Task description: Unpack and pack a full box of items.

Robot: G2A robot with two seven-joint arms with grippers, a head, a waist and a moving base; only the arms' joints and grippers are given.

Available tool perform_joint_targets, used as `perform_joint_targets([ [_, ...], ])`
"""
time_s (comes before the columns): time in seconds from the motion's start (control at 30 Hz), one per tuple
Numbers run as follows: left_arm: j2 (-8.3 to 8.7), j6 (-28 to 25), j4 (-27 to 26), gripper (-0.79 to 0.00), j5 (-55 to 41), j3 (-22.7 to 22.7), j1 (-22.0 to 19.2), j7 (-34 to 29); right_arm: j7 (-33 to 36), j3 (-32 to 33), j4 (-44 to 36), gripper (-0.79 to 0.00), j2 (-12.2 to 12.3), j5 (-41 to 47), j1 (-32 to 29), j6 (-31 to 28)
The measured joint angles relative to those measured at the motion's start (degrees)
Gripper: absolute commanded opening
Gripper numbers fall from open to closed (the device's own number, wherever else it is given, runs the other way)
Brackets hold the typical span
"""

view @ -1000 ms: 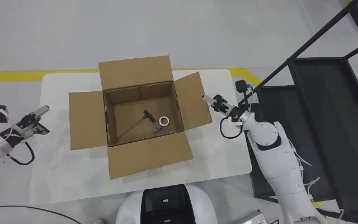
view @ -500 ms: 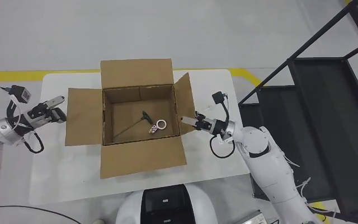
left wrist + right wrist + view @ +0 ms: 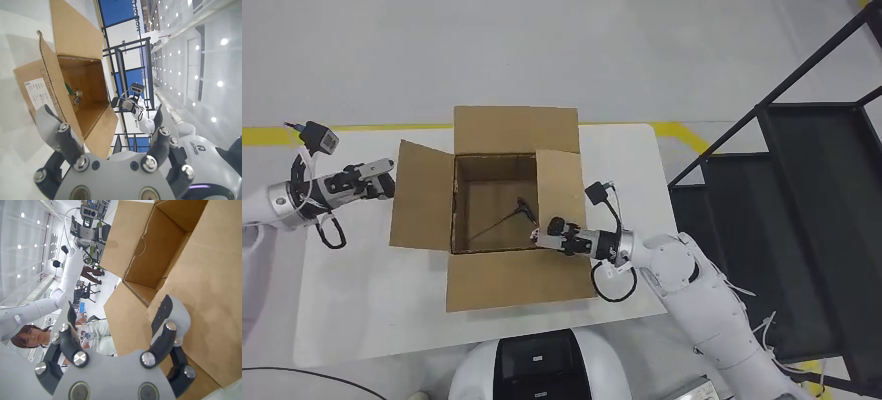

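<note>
An open cardboard box stands on the white table. Inside lie a green-handled tool, also seen from the left wrist, and a small tape ring next to a small metal part. My left gripper is open at the outer edge of the raised left flap. My right gripper is open at the near corner of the right flap, which is folded inward over part of the opening. One of its fingers rests against that flap.
A black metal stair frame stands just right of the table. A yellow floor line runs behind it. The box's front flap lies flat towards the table's near edge, and the back flap lies flat towards the far edge.
Both arms have swung in to the box. The right flap has been pushed over inward, partly covering the opening, and the left flap has tilted up. The box has shifted to the right.
</note>
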Motion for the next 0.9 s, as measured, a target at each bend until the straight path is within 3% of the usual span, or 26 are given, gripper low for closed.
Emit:
perform_joint_targets([
  [0.4,-0.12,-3.1,-1.8,0.000,-5.3,-2.3,0.8,-0.2,-0.8,0.0,0.3,0.000,0.4,-0.2,0.8,0.1],
  [0.57,1.12,-2.7,-1.2,0.000,0.5,-7.4,2.6,1.9,-2.0,0.3,-1.4,0.000,0.5,-1.4,0.8,-0.1],
  [0.73,2.50,-0.1,-0.4,0.000,6.8,-13.6,7.5,4.2,-3.0,0.5,-2.9,0.000,0.7,-2.2,0.2,-0.3],
  [0.9,2.70,0.1,-0.3,0.000,7.1,-14.5,8.6,3.9,-3.3,0.6,-3.4,0.000,0.8,-2.4,0.1,-0.7],
])
